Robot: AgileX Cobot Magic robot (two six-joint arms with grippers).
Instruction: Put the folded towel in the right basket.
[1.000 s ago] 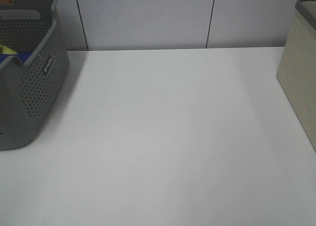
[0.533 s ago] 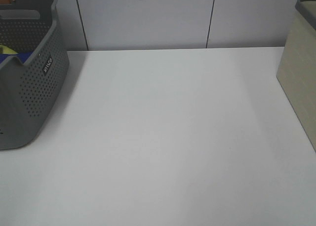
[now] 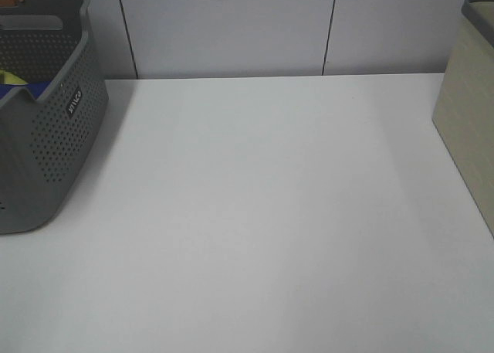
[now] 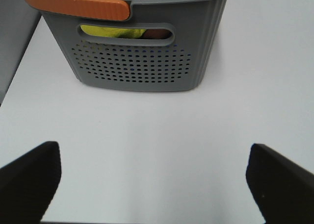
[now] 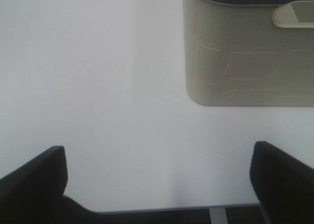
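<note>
From the high camera, a grey perforated basket (image 3: 46,121) sits left on the white surface (image 3: 255,214), a beige basket (image 3: 467,129) right, panelled wall (image 3: 231,28) behind. Left wrist: left gripper (image 4: 152,180) jaws released, facing the grey basket's coloured cloths (image 4: 115,32); whether any is the folded towel, I cannot tell. Right wrist: right gripper (image 5: 157,182) jaws released, near the beige basket.

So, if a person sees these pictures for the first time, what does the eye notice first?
First the dark grey perforated basket at the table's left edge, with an orange handle and yellow and blue cloth inside. Next the plain beige basket at the right edge, and the wide white table between them. Both grippers, left and right, hang open above the table.
</note>
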